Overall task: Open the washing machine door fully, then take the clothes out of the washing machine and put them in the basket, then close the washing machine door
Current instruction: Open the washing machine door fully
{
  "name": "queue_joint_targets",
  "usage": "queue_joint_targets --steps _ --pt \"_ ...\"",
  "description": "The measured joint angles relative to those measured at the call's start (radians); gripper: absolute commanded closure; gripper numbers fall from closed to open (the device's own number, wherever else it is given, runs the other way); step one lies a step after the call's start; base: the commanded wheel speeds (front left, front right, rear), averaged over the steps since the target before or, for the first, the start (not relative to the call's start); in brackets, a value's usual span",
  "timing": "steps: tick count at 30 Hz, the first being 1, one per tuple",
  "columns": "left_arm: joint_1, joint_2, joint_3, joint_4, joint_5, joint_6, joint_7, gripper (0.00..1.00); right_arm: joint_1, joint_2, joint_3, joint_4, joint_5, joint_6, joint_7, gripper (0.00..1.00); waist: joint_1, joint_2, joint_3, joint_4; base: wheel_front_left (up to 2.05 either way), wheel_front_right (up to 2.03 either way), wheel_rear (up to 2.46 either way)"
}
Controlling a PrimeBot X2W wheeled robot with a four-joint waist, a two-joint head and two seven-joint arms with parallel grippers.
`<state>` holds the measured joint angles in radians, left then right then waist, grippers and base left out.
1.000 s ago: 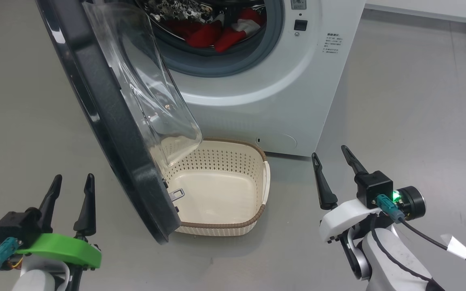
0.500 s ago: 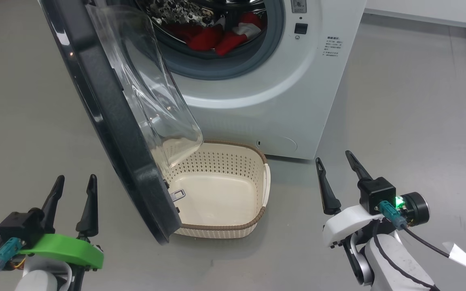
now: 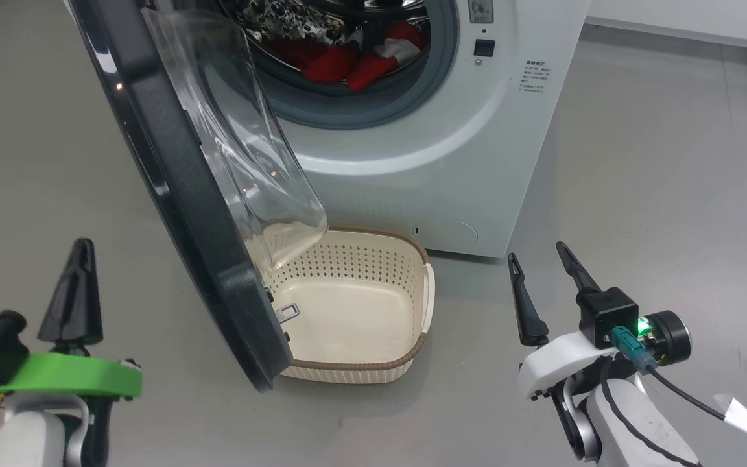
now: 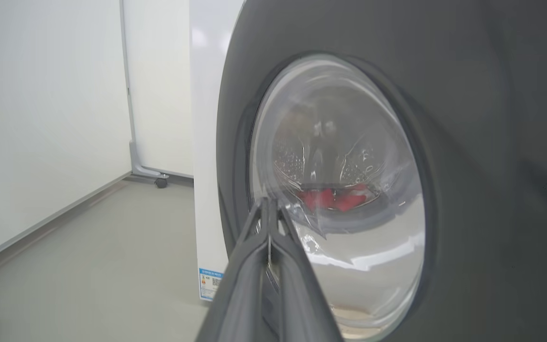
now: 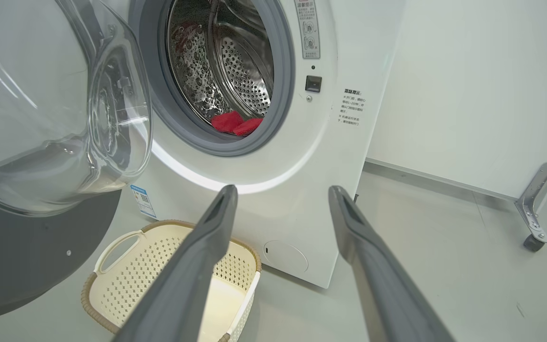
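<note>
Holds the left gripper (image 4: 269,204) with fingers pressed flat together on nothing, pointed at the outer face of the washing machine door (image 3: 172,194), probably as a blunt wedge for pushing it wider from a half-swung stand partly across the basket (image 3: 354,366). Parks the right gripper (image 3: 537,253) low, well apart from the washing machine (image 3: 425,175), fingers spread wide and empty, seemingly ready for reaching in. Leaves the clothes (image 3: 341,61) heaped low in the drum (image 5: 235,71), with the basket on the floor (image 3: 639,162) under the opening for a short drop.
</note>
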<state>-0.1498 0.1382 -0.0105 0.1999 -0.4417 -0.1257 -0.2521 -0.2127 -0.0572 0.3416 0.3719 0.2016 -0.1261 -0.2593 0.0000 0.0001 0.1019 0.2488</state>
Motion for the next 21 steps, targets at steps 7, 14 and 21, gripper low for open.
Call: queue_joint_targets --steps 7,14,21 --pt "-0.067 -0.014 0.072 -0.201 -0.007 0.0 -0.005 1.0 0.012 0.0 0.001 -0.011 0.01 0.0 0.0 0.0 0.0 -0.0001 0.002 0.008 0.0 0.0 0.0" --pt "-0.128 -0.024 0.0 -0.441 -0.017 0.0 -0.006 1.0 0.018 0.001 0.007 -0.015 0.011 0.0 0.0 0.0 0.0 0.0 0.004 0.015 0.0 0.0 0.0" --pt "-0.125 -0.011 -0.261 -0.583 -0.042 0.0 -0.006 1.0 0.018 0.001 0.017 -0.015 0.029 0.0 0.0 0.0 0.0 0.0 0.003 0.019 0.0 0.0 0.0"
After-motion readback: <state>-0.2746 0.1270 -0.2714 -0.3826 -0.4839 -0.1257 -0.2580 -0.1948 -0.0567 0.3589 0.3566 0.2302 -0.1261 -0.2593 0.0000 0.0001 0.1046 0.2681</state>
